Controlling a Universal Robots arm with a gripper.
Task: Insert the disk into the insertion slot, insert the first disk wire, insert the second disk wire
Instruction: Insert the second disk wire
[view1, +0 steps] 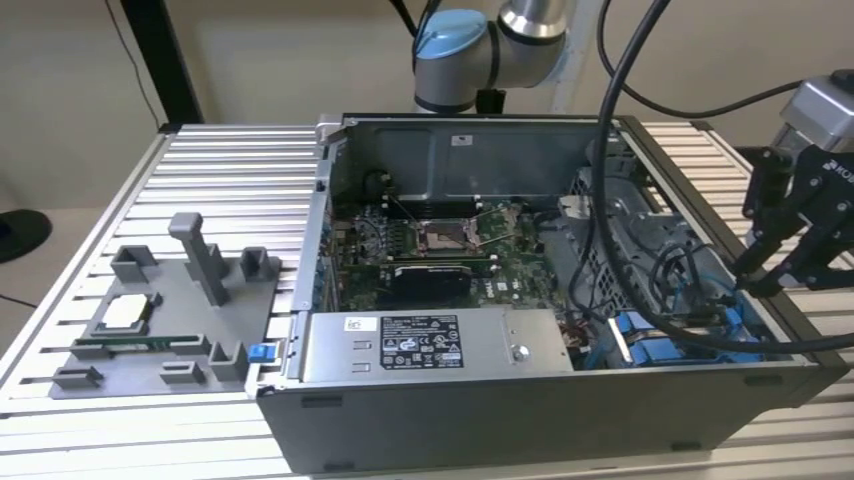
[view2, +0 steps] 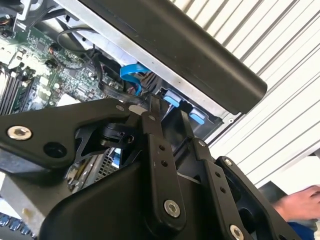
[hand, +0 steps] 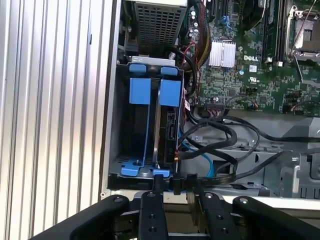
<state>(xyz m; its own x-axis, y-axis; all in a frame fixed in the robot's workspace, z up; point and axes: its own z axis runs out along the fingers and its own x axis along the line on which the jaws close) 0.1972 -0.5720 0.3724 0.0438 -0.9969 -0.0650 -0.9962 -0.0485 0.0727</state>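
A robotics lab bench set up for computer assembly work. A grey industrial robot arm (view1: 497, 40) with blue joint caps rises behind a table (view1: 227, 160) topped in ribbed aluminium profile. Its black gripper (hand: 175, 181) hangs at the edge of an opened desktop computer case (view1: 534, 410), whose motherboard (view1: 441, 240) and blue-railed insertion slot (hand: 122, 130) lie bare. On the exterior view's left sits a grey plastic fixture tray (view1: 147, 340) with upright posts and loose parts. Thick black cables (view1: 617, 70) trail from the arm, the wall (view1: 294, 50) is plain beige, and a person's hand (view2: 300, 200) shows near the table in the second wrist view
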